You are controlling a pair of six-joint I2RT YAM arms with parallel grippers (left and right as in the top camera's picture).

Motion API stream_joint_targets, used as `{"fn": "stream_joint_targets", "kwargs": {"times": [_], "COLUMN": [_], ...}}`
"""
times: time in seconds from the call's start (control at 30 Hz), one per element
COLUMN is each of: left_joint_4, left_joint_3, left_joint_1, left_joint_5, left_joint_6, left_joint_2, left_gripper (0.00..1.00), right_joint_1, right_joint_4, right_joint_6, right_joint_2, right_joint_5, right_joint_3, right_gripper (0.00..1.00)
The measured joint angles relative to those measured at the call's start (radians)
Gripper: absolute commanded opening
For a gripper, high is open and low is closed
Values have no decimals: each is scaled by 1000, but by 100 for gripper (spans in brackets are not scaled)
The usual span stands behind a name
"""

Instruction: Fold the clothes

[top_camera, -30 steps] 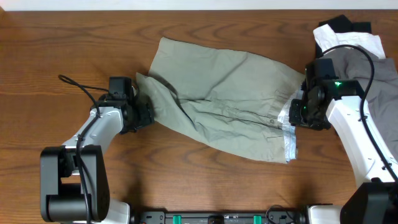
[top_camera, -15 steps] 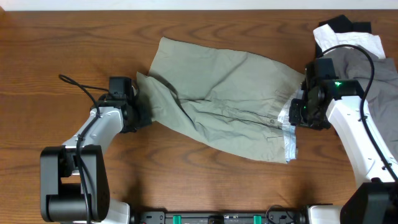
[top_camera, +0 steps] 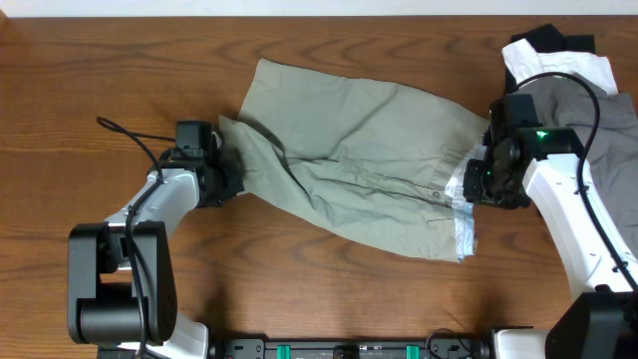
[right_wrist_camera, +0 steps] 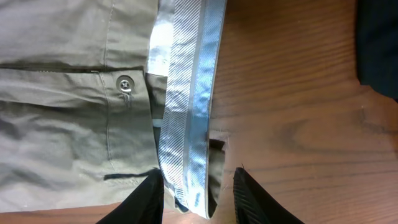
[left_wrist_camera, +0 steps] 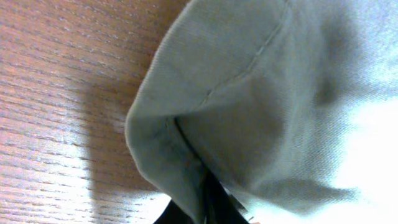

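The khaki-green shorts (top_camera: 349, 160) lie spread on the wooden table (top_camera: 100, 60), leg ends to the left and waistband to the right. My left gripper (top_camera: 231, 178) is at the left leg's hem. In the left wrist view its dark jaws (left_wrist_camera: 208, 205) are shut, with a fold of the shorts (left_wrist_camera: 249, 93) pinched between them. My right gripper (top_camera: 471, 184) is at the waistband. In the right wrist view it (right_wrist_camera: 198, 199) stands open, its fingers on either side of the white striped waistband lining (right_wrist_camera: 186, 93), below the button (right_wrist_camera: 125, 82).
A pile of other garments lies at the back right: slate-grey (top_camera: 598, 120), white (top_camera: 558, 65) and black (top_camera: 558, 40), close behind my right arm. A black cable (top_camera: 125, 135) loops off the left arm. Dark cloth (right_wrist_camera: 379, 43) fills the right wrist view's upper right corner.
My left gripper has shut on the leg hem of the shorts. The right gripper and the shorts have stayed where they were.
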Motion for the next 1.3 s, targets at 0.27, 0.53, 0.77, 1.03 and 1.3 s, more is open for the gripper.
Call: {"fn": "stream_joint_targets", "kwargs": {"times": [0.27,0.53,0.77,1.03,1.3], "left_joint_4": [-25,-55,-60,-61,-61], "left_joint_3": [3,8,9,9,9], "left_joint_1": [0,0,0,0,0], "left_joint_5": [11,14,16,17,17], "left_joint_6": [0,0,0,0,0], "left_joint_2": [0,0,0,0,0], "left_gripper": [6,6,6,6,6], "right_joint_1": [0,0,0,0,0], "right_joint_4": [-35,-5,113,234,286], "right_joint_6": [0,0,0,-21,-73], "right_joint_2": [0,0,0,0,0], "right_joint_5": [0,-21,-75,-219,-282], "right_joint_3": [0,-93,-257,-381,-428], "right_gripper": [35,35,40,43,44]}}
